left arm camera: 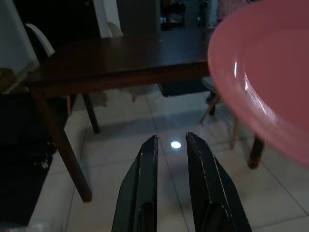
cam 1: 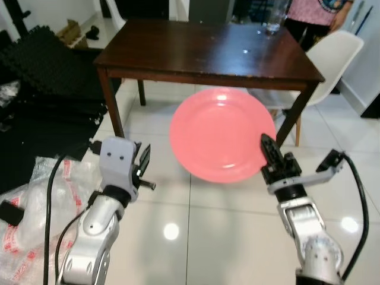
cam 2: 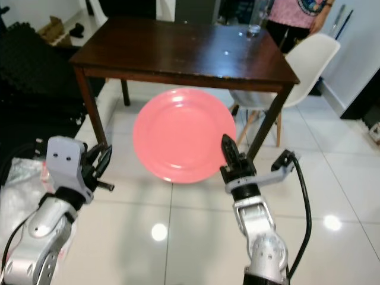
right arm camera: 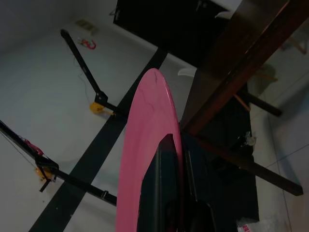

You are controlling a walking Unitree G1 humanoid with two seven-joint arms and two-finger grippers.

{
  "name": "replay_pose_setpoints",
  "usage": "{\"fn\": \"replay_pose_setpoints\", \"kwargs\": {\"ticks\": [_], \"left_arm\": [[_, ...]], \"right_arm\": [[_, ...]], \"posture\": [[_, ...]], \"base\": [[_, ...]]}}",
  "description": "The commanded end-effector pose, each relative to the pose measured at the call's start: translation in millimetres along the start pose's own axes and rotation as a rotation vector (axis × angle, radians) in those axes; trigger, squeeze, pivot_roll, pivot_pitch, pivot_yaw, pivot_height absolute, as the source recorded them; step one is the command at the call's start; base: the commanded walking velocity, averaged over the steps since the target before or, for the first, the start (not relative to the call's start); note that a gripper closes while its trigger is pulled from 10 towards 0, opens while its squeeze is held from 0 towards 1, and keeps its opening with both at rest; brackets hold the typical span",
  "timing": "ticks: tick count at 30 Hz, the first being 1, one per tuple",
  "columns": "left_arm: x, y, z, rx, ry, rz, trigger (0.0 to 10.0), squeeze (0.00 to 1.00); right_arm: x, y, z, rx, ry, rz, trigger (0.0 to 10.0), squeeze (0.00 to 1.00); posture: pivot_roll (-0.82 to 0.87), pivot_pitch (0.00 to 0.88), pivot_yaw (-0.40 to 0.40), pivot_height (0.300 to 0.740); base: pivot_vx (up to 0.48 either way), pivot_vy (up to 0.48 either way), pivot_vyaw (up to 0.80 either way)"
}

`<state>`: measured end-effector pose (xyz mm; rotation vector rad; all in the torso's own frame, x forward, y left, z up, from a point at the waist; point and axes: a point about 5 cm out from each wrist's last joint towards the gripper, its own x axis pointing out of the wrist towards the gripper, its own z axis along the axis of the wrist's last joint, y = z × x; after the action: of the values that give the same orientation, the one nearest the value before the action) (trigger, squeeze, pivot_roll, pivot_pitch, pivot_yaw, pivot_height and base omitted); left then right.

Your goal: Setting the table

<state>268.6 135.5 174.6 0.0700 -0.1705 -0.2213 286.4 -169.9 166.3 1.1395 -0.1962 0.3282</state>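
1. White floor tiles (cam 1: 208, 225) stretch ahead of me to a dark wooden surface (cam 1: 208, 50), which has a glass (cam 1: 274, 18) at its far edge, a white chair (cam 1: 332, 59) beside it and a person (cam 1: 314, 12) standing behind.
2. My right gripper (cam 1: 268, 151) has its jaws clamped on the rim of the pink plate (cam 1: 219, 133), holding it in the air short of the surface, tilted up so its face is towards me.
3. My left gripper (cam 1: 142, 163) hangs free, jaws nearly together with a thin gap and nothing between them.
4. I judge the main risk to be the edge-only pinch: the plate could pivot or slip out and break on the tiles if I jolt while walking.
5. It sits higher than the surface's top, so I could clear the near edge without lifting first.
6. Plastic bags (cam 1: 24, 196) lie by my left side and could snag a step.
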Motion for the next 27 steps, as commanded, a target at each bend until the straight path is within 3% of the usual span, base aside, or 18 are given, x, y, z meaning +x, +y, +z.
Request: {"fn": "replay_pose_setpoints", "kwargs": {"ticks": [1,6,21,27], "left_arm": [[2.1,-4.2,-3.1,-0.009,0.01,-0.013,10.0,0.0],[2.5,-4.9,-3.3,-0.01,0.009,-0.018,10.0,0.0],[3.1,-7.7,-5.2,-0.014,0.01,-0.032,10.0,0.0],[3.1,-8.3,-5.5,-0.017,0.011,-0.032,10.0,0.0]], "right_arm": [[0.7,1.8,1.3,0.0,-0.009,0.008,10.0,0.0],[0.7,2.1,1.3,0.002,-0.007,0.011,10.0,0.0],[0.5,1.2,2.2,0.0,-0.009,0.007,10.0,0.0],[1.0,3.3,0.8,-0.05,0.014,0.016,10.0,0.0]], "posture": [[-0.01,0.001,0.045,0.74],[-0.01,0.0,0.046,0.74],[-0.02,0.0,0.047,0.74],[-0.02,0.002,0.047,0.74]], "base": [[0.48,0.0,0.0],[0.48,0.0,0.0],[0.48,0.0,-0.77],[0.48,0.0,-0.18]]}}
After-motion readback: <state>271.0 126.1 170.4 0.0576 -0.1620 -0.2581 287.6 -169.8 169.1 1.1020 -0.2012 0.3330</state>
